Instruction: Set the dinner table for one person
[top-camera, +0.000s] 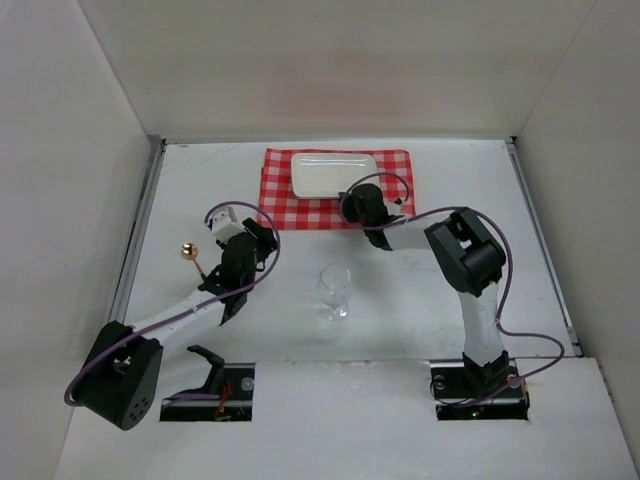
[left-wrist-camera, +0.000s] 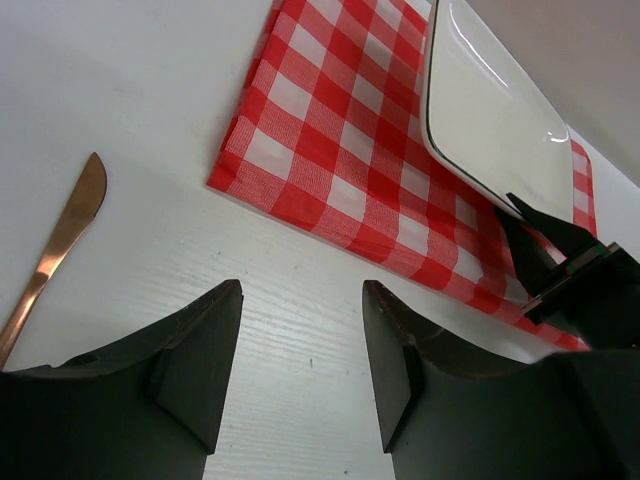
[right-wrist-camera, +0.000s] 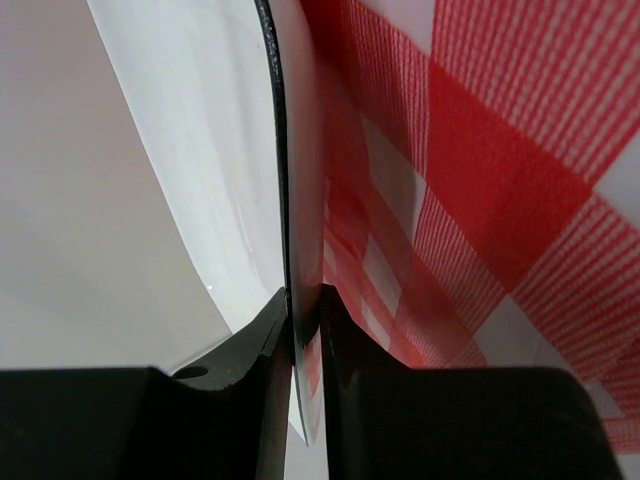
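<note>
The dinner table (top-camera: 420, 290) is a white tabletop with metal edge rails. A red-and-white checked cloth (top-camera: 300, 205) lies at its back centre with a white rectangular plate (top-camera: 330, 172) on it. My right gripper (top-camera: 348, 200) is shut on the plate's near rim; in the right wrist view the rim (right-wrist-camera: 283, 200) runs between the closed fingers, over the cloth (right-wrist-camera: 480, 150). My left gripper (top-camera: 264, 238) is open and empty over bare table (left-wrist-camera: 300, 330), just short of the cloth's near left corner (left-wrist-camera: 330, 150). The plate (left-wrist-camera: 490, 120) and the right gripper (left-wrist-camera: 560, 265) show in the left wrist view.
A clear wine glass (top-camera: 334, 290) stands upright in the middle of the table, in front of the cloth. A copper-coloured knife (left-wrist-camera: 60, 240) lies left of my left gripper, and a gold-coloured piece of cutlery (top-camera: 190, 255) shows there in the top view. White walls enclose three sides.
</note>
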